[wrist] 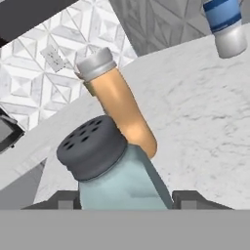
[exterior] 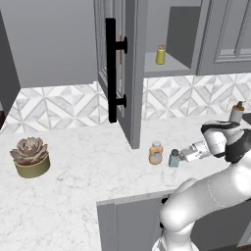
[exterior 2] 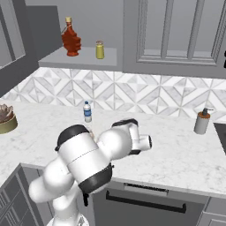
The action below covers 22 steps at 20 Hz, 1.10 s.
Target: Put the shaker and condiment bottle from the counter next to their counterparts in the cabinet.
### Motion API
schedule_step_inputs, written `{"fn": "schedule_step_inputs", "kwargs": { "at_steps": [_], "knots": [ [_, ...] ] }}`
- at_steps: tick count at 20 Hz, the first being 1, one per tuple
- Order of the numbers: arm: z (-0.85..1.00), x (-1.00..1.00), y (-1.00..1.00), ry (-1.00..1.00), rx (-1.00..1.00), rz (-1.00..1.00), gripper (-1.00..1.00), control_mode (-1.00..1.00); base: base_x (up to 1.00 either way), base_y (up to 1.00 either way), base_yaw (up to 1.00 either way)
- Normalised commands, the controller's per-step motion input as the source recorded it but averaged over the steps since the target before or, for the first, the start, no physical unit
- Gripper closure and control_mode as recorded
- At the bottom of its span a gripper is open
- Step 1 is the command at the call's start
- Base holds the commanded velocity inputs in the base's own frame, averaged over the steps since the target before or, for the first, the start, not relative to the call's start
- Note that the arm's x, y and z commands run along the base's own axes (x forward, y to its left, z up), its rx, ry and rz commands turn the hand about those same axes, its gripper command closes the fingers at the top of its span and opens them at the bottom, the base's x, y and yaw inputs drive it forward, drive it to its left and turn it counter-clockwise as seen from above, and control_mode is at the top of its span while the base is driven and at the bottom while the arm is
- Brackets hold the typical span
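The small pale teal-blue translucent shaker [exterior: 174, 158] with its dark grey perforated cap is seen standing upright on the white marble bench [exterior: 88, 162], and it is taken here as the landmark. Just beside the shaker, on the side away from the arm, the squat orange condiment bottle [exterior: 156, 152] with a pale label is stood; in the hand view the bottle [wrist: 122, 110] is seen directly behind the shaker [wrist: 114, 171], whether touching it cannot be told.

The tool [exterior: 182, 156] is brought level with the shaker from the arm's side. In the hand view the two dark fingertips [wrist: 66, 200] are placed one on each side of the shaker's glass body, close against it; whether they press on the glass cannot be told, so a firm hold is not confirmed.

Above and behind the shaker the grey wall cabinet [exterior: 169, 37] is found with its panelled door [exterior: 117, 68], fitted with a long black bar handle, swung open. On the cabinet shelf a slim yellow bottle [exterior: 160, 54] is stood, and in the right base view a red bottle [exterior 2: 70, 39] is seen beside it. Further behind the shaker, near the tiled wall, a small blue-and-white bottle [exterior 2: 87, 111] is placed. Well apart from the shaker, a grey pump dispenser [exterior: 237, 112] and a potted succulent [exterior: 31, 156] are set at opposite ends of the bench.
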Motion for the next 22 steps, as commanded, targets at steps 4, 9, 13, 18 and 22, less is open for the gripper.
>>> {"fn": "schedule_step_inputs", "kwargs": {
  "at_steps": [4, 9, 13, 18, 22],
  "knots": [
    [0.49, -0.05, -0.11, -0.21, 0.00, -0.04, 1.00, -1.00, 0.00, 0.00, 0.00],
    [0.62, -0.14, -0.19, -0.16, 0.00, -0.12, 1.00, -1.00, 0.00, 0.00, 0.00],
    [0.74, 0.00, -0.04, 0.00, 0.00, -0.14, 1.00, -1.00, 0.00, 0.00, 0.00],
    [0.82, 0.00, 0.00, 0.17, 0.01, -0.14, 1.00, -1.00, 0.00, 0.00, 0.00],
    [0.93, 0.00, 0.02, 0.28, 0.03, -0.22, 1.00, -1.00, 0.00, 0.00, 0.00]
  ]
}}
